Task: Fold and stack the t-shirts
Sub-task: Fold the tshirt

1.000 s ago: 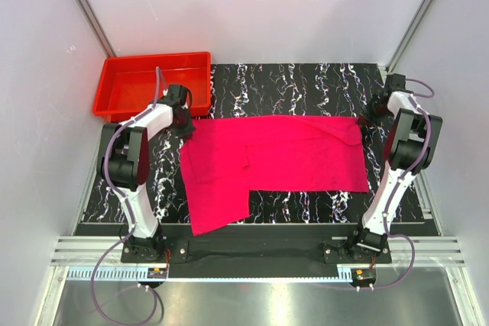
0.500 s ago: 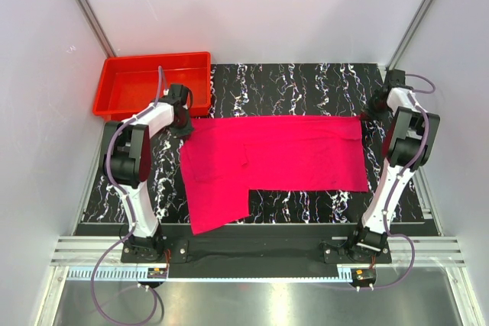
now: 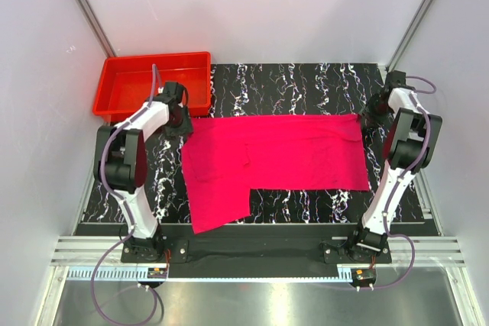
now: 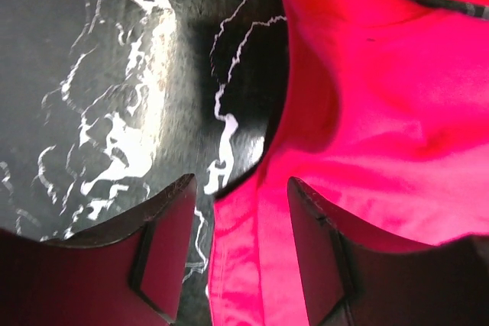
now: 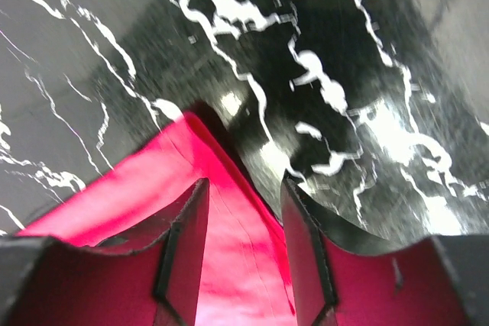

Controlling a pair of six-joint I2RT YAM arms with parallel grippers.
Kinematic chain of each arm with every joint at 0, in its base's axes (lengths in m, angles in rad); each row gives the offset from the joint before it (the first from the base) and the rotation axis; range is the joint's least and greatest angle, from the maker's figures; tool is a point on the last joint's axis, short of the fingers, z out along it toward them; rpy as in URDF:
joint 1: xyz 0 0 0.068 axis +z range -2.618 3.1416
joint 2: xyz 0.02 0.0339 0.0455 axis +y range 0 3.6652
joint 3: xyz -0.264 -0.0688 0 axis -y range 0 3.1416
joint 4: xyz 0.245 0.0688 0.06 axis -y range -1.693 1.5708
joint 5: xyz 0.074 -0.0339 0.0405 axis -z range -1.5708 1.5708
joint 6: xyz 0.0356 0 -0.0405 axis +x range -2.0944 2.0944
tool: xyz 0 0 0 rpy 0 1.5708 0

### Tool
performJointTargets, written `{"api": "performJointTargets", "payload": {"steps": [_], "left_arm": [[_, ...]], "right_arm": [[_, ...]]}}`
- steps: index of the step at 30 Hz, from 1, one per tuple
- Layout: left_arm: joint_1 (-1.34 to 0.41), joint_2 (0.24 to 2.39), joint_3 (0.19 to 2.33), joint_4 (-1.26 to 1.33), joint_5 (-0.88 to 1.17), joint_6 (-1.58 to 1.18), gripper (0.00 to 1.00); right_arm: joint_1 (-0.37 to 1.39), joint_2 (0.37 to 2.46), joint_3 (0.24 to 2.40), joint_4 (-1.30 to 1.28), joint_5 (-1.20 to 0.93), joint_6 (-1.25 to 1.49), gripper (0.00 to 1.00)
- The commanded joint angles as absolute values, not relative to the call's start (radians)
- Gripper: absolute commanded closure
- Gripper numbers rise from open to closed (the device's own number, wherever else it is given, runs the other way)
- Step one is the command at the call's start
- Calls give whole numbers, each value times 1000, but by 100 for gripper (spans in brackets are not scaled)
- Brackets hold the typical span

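The t-shirt (image 3: 275, 154) lies spread nearly flat across the middle of the top view on the dark marbled table (image 3: 306, 82), with one flap reaching toward the lower left; the red tray (image 3: 130, 85) sits at the upper left, near the cloth's upper-left corner. The left gripper (image 4: 241, 188) is at that corner with its jaws parted; the cloth edge lies loose in the gap, not pinched. The right gripper (image 5: 244, 185) stands at the upper-right corner, parted over the pointed tip of cloth and holding nothing. The shirt looks thin, light and limp; it will probably sag, crease and slide on the glossy top. Its corners and hem edges seem the surest places to take hold, with both arms lifting together.
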State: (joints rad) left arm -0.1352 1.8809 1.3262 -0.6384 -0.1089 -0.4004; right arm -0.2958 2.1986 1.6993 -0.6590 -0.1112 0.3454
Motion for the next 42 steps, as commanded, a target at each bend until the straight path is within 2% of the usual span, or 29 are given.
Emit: {"api": "performJointTargets", "payload": {"steps": [1, 9, 13, 19, 21, 24, 29, 34, 38, 42], "left_arm": [[-140, 1776, 1307, -653, -114, -400, 44], [-212, 1668, 1190, -663, -8, -451, 50], [-219, 1573, 1105, -713, 40, -532, 45], [-225, 1398, 930, -784, 81, -704, 42], [-241, 1338, 884, -817, 81, -742, 42], [-323, 1263, 856, -880, 8, -811, 41], [-527, 1105, 730, -962, -95, -1023, 42], [-685, 928, 606, -997, -150, -1179, 50], [-785, 916, 519, -967, -190, -1287, 55], [-876, 965, 514, -959, -227, -1347, 55]], "right_arm": [[-301, 2109, 1709, -730, -78, 319, 50], [-302, 1999, 1620, -781, -63, 347, 51], [-301, 1942, 1580, -886, -24, 399, 48], [-287, 1803, 1458, -974, -45, 485, 41], [-235, 1775, 1450, -1015, -6, 457, 39], [-146, 1720, 1434, -1048, 52, 394, 38], [-34, 1637, 1356, -1032, 3, 417, 37], [148, 1562, 1292, -999, -51, 433, 37], [215, 1496, 1230, -965, -70, 456, 37], [230, 1445, 1187, -959, -94, 465, 37]]}}
